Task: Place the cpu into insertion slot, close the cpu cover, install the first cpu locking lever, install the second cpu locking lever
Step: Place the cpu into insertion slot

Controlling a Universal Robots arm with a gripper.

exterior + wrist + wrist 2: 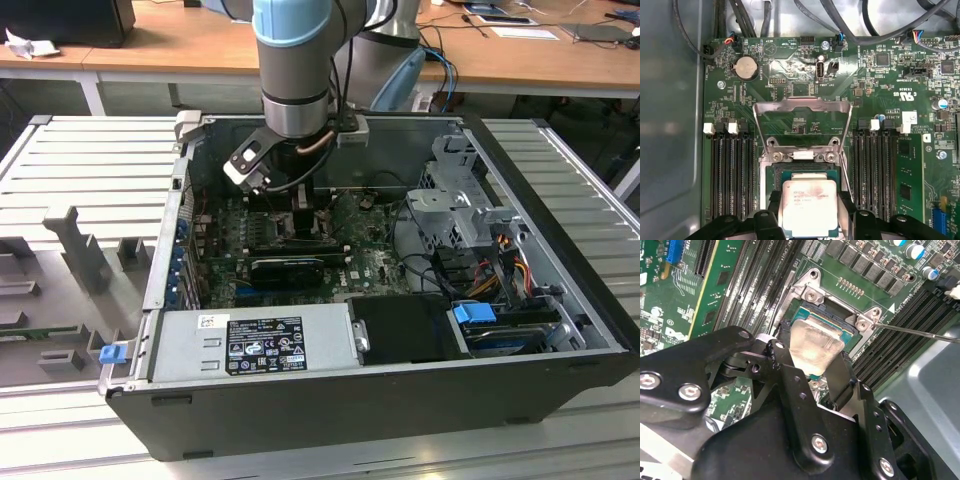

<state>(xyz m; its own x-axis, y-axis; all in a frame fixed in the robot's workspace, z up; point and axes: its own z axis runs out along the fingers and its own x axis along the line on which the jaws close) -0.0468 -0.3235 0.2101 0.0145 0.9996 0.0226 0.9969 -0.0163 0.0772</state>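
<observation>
Cpu [810, 207] in jaws over slot [783, 176], cover [802, 104] raised

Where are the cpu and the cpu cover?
the cpu [809, 207]: first wrist view, middle of its silver top.
the cpu cover [800, 104]: first wrist view, cross bar of its frame.

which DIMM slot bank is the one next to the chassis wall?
The DIMM slot bank beside the bare grey chassis wall; the other bank, across the cpu, borders green board with a blue connector.
</observation>
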